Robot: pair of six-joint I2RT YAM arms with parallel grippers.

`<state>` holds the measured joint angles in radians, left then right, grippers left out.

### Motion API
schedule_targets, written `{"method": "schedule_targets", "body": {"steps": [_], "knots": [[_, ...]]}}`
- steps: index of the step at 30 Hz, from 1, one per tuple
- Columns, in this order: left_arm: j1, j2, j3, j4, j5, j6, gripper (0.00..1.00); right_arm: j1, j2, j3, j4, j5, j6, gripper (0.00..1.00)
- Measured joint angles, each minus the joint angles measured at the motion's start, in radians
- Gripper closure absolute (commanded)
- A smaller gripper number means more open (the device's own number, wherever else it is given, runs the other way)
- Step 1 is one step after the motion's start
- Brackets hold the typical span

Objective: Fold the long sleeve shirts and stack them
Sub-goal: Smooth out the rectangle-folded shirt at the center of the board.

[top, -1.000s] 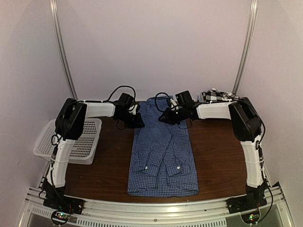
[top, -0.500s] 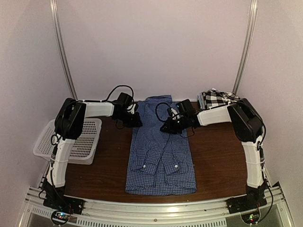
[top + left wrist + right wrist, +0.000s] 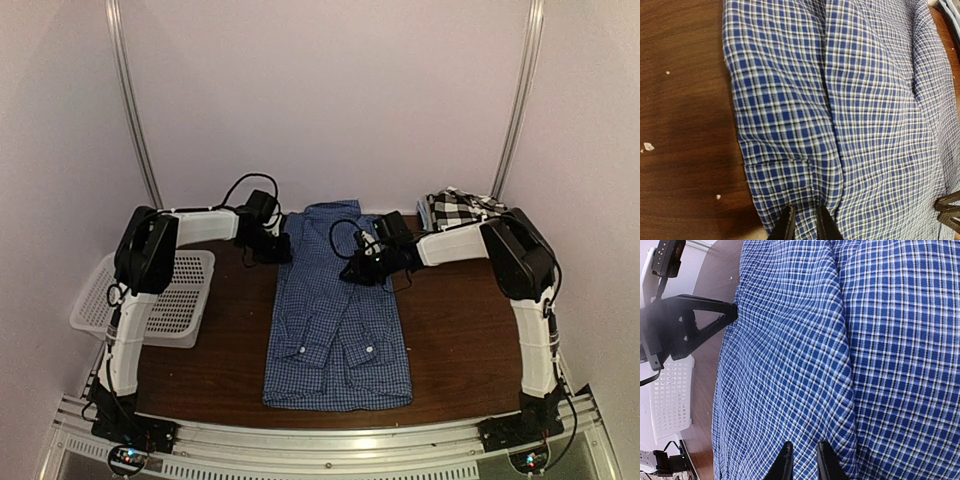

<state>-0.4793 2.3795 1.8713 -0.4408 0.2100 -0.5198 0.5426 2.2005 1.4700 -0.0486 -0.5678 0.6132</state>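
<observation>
Bare table (image 3: pixel 450 320) right of blue shirt (image 3: pixel 335 330): open passage. Basket (image 3: pixel 175 300) blocks left edge; checked shirt (image 3: pixel 455 208) fills far-right corner.

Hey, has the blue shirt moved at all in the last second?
Yes. The blue shirt has slid slightly left, toward the white basket, its hem farther from the front rail.

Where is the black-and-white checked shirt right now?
In the top view the black-and-white checked shirt lies bunched at the far right corner of the table, behind the right arm, right of the blue shirt.
</observation>
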Motion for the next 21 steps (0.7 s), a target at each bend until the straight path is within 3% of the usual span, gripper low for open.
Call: {"method": "schedule_targets", "body": {"steps": [9,13,21], "knots": [[0.002,-0.086,-0.047,-0.024,-0.002,0.014,0.83,0.000,-0.004,-0.002,-0.022,0.006,-0.004,0.80],[0.002,-0.215,-0.193,0.007,0.021,0.010,0.83,0.000,-0.065,-0.058,-0.027,0.021,-0.005,0.80],[-0.006,-0.465,-0.565,0.116,0.092,-0.029,0.79,0.012,-0.347,-0.311,0.013,0.054,0.006,0.77]]}}
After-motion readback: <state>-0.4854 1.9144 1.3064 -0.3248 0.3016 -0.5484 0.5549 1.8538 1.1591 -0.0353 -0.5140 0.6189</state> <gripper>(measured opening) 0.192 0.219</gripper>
